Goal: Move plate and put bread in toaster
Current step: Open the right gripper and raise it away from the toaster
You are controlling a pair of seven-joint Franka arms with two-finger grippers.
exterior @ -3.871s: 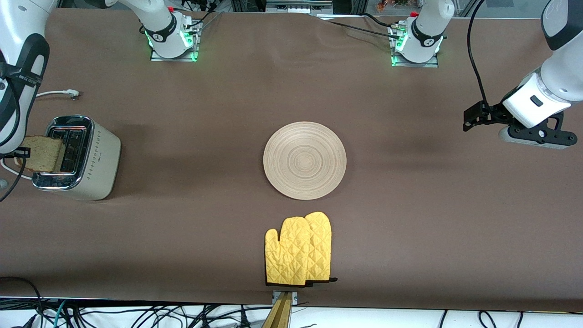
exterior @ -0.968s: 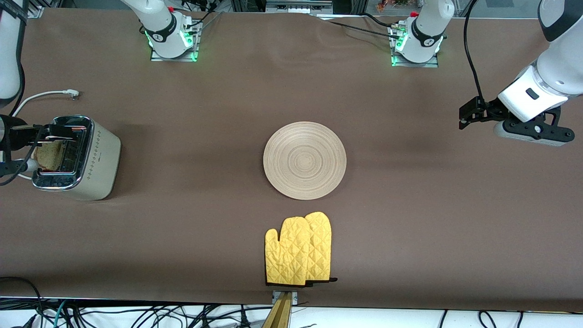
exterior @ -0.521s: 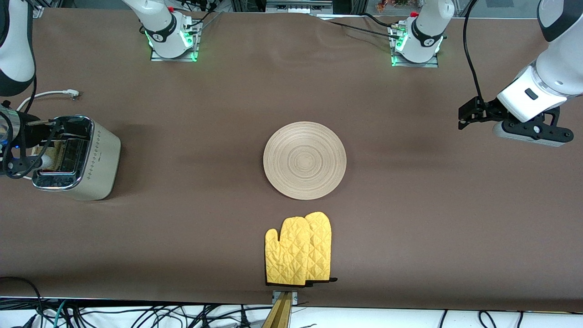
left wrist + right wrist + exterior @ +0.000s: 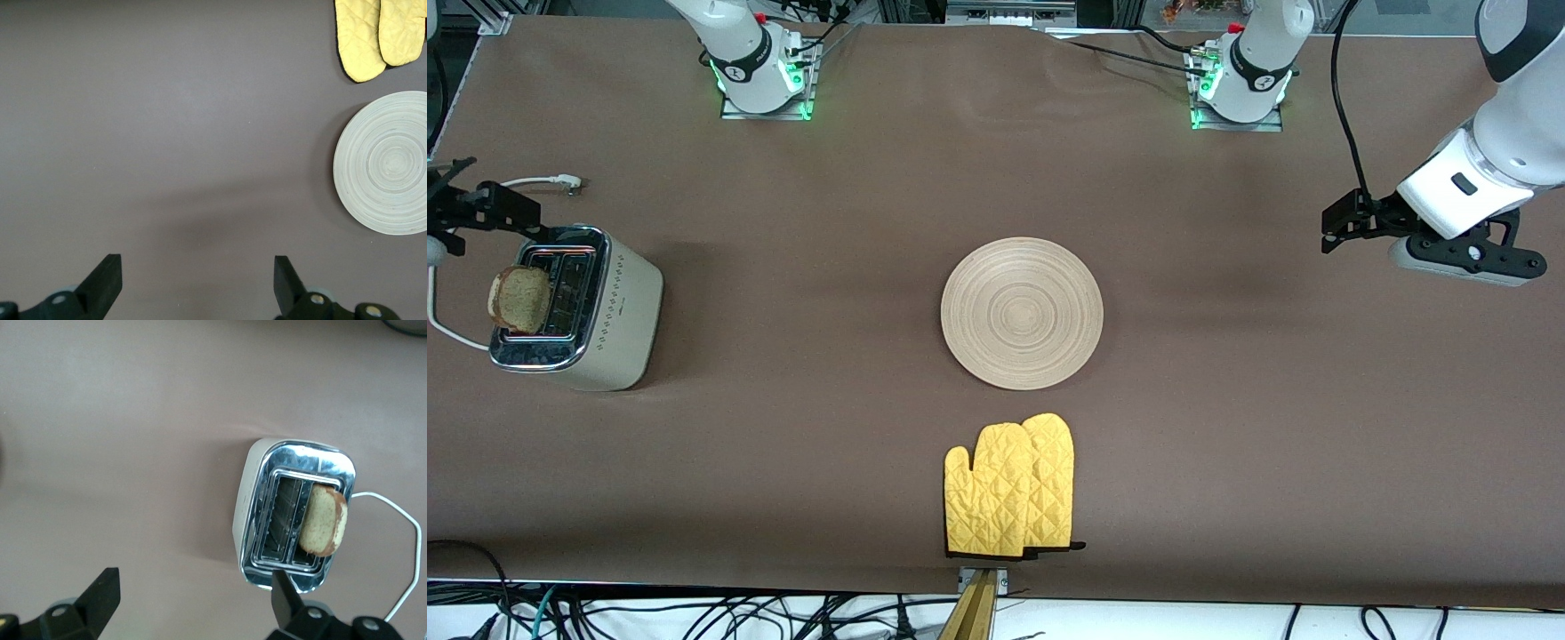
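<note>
bread slice (image 4: 519,300) sat crooked in toaster (image 4: 578,307) slot, could topple; right gripper (image 4: 189,600) and left gripper (image 4: 195,280) both spread apart, empty.

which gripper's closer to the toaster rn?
Right. The right gripper hangs open high above the toaster, bread in its slot. The left gripper waits open at the left arm's end.

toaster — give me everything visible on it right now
The toaster is cream-beige with a shiny chrome top, two slots and a small dotted diamond pattern on its side. It stands upright on the brown table at the right arm's end. The bread sits in one slot, sticking up, leaning slightly. A white cord runs from it. No gripper touches it.
</note>
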